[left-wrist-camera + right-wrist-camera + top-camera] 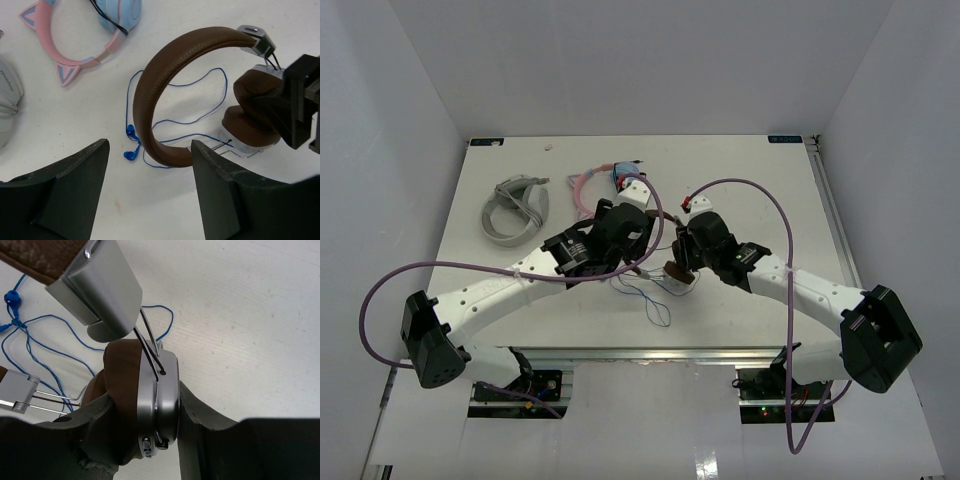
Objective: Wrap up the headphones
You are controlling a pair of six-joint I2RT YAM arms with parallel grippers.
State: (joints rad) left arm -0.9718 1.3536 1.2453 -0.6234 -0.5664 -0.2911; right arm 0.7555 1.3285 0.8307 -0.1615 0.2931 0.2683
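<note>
Right pincer [157, 412] is clenched on the headphones [150, 95], its two fingers [200, 415] pressing the brown pad and silver cup [165, 390] from either side. The headphones sit mid-table between the two arms, with the thin blue cable [200, 117] lying loose in loops on the white table [75, 120]. Left pincer [150, 147] is released with its jaws wide apart and grasps nothing, and the lower end of the brown headband shows in the gap; cannot tell if it touches.
</note>
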